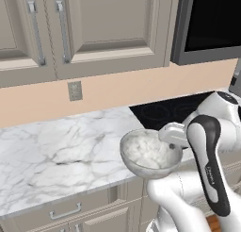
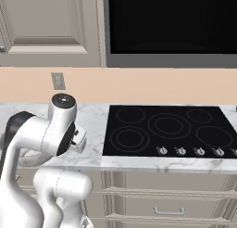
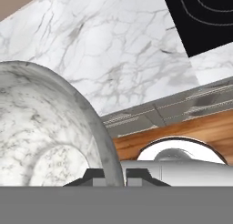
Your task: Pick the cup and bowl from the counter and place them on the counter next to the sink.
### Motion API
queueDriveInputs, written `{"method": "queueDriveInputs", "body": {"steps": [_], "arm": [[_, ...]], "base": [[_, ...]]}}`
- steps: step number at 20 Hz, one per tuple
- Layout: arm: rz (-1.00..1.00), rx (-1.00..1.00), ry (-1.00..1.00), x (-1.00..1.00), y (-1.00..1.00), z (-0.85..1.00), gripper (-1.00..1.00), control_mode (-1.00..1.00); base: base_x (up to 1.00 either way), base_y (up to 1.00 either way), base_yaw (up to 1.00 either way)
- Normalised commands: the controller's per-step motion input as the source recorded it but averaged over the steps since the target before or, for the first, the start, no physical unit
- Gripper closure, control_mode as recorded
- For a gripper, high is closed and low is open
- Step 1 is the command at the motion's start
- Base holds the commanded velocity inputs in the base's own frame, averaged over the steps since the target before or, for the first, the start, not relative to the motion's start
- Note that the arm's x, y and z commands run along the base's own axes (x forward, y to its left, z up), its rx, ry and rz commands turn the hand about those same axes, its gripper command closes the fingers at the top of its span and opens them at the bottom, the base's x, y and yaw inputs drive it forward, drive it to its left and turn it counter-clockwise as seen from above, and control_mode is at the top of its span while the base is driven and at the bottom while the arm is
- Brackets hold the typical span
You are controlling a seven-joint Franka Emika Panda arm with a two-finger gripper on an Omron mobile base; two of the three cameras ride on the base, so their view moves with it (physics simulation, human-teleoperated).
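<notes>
the tool [image 3: 116, 175] is clamped on the rim of the bowl [image 1: 149, 153], one dark fingertip [image 3: 94, 175] inside the wall and the other outside it, with the thin grey-white rim pinched between them. in the left base view the bowl hangs in the air at the front edge of the tabletop [image 1: 56, 151], its mottled speckled inside facing up and slightly towards the camera, partly over the marble and partly out past the edge above the cabinet fronts. it is held on its right side, where the white wrist meets it. the black glass cooktop [image 1: 164, 111] lies just behind and to the right of the bowl, set into the same white marble with grey veining. a wall outlet [image 1: 75, 90] sits on the beige backsplash above the marble, with beige-grey upper cabinets [image 1: 94, 28] over it.

in the right base view the arm bends in front of the marble at the left, and a sliver of the bowl's rim shows low behind it. the cooktop [image 2: 171, 129] with its row of knobs spreads to the right.

in the hand view the bowl's curved wall rises at the left, with marble, a corner of the cooktop and wood floor beyond.
</notes>
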Motion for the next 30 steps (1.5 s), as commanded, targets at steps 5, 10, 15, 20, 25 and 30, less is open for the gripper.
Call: {"method": "queueDriveInputs", "body": {"steps": [5, 10, 15, 20, 25, 30], "arm": [[-0.01, 0.07, 0.0, -0.29, -0.29, 0.02, 1.0, -1.0], [-0.03, 0.0, 0.0, -0.1, -0.23, 0.0, 1.0, -1.0], [0.0, 0.0, 0.0, 0.0, 0.0, 0.0, 1.0, -1.0], [0.0, 0.0, 0.0, 0.0, 0.0, 0.0, 1.0, -1.0], [0.0, 0.0, 0.0, 0.0, 0.0, 0.0, 1.0, 1.0], [0.0, 0.0, 0.0, 0.0, 0.0, 0.0, 1.0, 1.0]], "base": [[0.0, 0.0, 0.0], [0.0, 0.0, 0.0], [0.0, 0.0, 0.0], [0.0, 0.0, 0.0], [-0.06, 0.0, 0.0], [-0.85, -0.15, -0.07]]}}
